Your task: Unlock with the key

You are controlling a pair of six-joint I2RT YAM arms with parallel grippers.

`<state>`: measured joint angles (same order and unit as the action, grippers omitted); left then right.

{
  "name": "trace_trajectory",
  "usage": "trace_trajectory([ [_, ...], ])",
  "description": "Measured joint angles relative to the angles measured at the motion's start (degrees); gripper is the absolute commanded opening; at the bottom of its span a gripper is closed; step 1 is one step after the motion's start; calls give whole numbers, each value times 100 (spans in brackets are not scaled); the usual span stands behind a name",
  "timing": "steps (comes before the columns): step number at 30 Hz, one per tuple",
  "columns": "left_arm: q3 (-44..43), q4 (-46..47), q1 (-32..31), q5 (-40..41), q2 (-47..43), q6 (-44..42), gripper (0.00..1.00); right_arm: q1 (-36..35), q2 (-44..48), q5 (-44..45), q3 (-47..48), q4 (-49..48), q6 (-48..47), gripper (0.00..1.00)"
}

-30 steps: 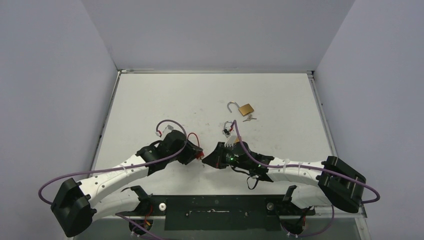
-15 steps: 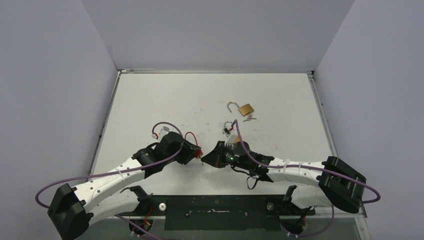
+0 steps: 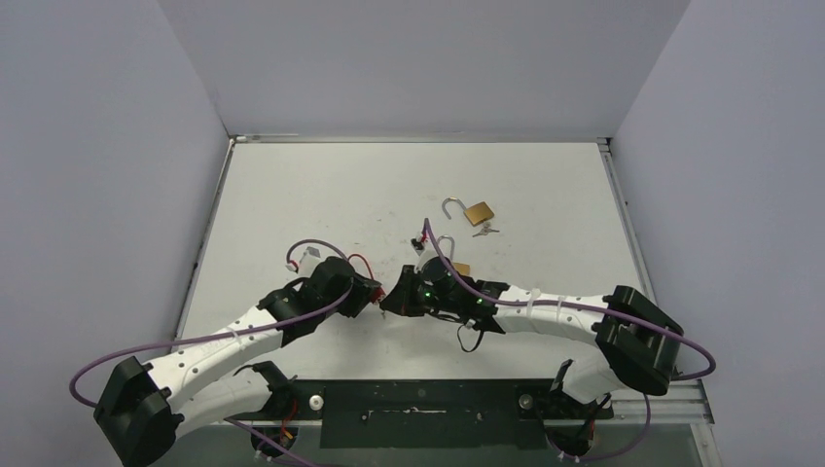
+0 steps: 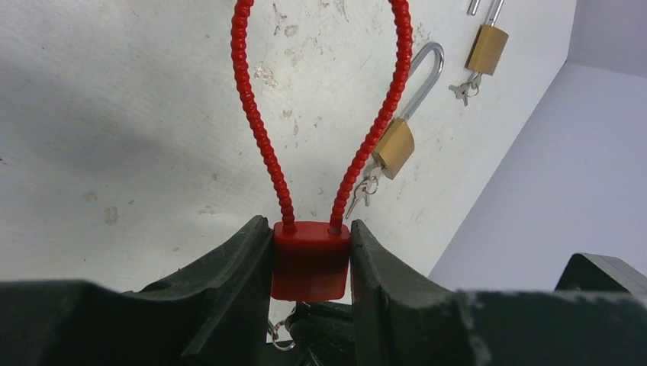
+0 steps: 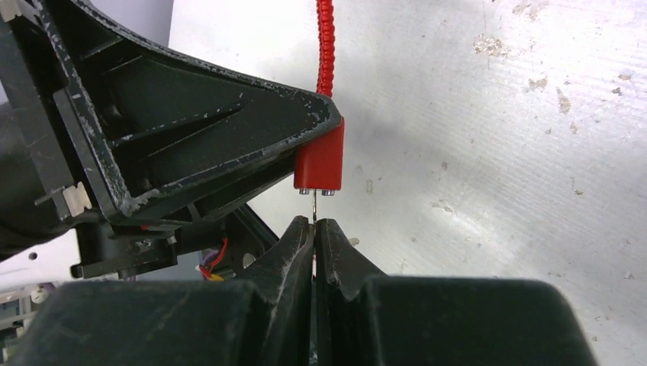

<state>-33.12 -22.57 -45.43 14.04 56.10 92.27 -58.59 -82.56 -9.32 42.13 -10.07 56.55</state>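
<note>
Left wrist view shows my left hand [image 4: 309, 232] clamped on the red cable lock [image 4: 310, 263], over the table [image 4: 114, 114] near its front edge. My right hand [image 5: 313, 229] pinches the key [image 5: 313, 207], tip at the lock's underside

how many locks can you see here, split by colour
red cable lock: 1, clamped in the left gripper
brass padlocks: 2, lying on the table, one nearer and one farther
total: 3 locks
</note>
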Motion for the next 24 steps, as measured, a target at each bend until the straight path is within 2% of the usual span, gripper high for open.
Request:
trace_trajectory([
  [6, 127, 168, 26, 33, 7, 214, 0, -15, -201, 195, 343, 402, -111, 0],
  [12, 293, 367, 55, 35, 4, 472, 0, -76, -262, 339, 337, 275, -557, 1],
  [18, 293, 382, 50, 22, -46, 466, 0, -70, -120, 330, 17, -216, -802, 16],
  [24, 286, 549, -79, -144, -317, 511, 0, 57, 531, 286, -496, -702, -927, 30],
])
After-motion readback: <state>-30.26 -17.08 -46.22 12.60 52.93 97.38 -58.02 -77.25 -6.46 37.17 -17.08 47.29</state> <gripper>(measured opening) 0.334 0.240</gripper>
